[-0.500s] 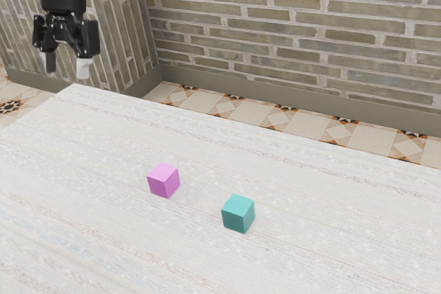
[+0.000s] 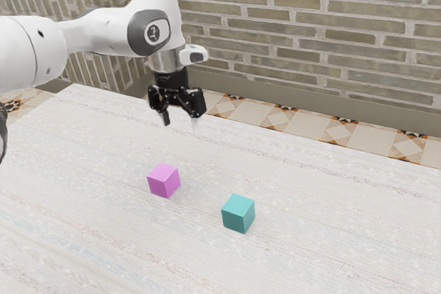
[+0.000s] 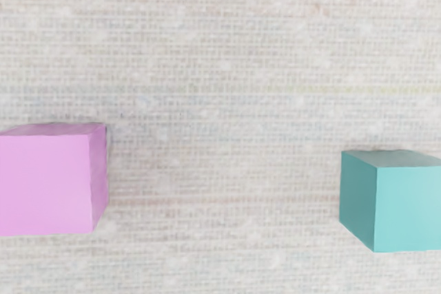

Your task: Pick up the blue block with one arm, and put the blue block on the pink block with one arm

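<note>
- So far, none of the task is done: the blue block (image 2: 238, 213) sits on the table (image 2: 331, 253), not yet gripped or lifted.
- It lies apart from the pink block (image 2: 163, 180), toward the exterior view's right of it and nearer that camera. Nothing rests on the pink block.
- Your jaws are spread and empty. They hang above the table beyond the pink block, well apart from both blocks.
- Everything is left for you: come over the blue block, go down, pinch it, lift it, carry it over the pink block and set it on top.
- In the wrist view both blocks are cut off at the frame's edges, so you cannot see their outer sides.
- The blue block looks more teal than blue. You can take it for the task's block, as it is the only other one.
- The arm (image 2: 83, 32) runs out of frame, so its base is hidden.
</note>
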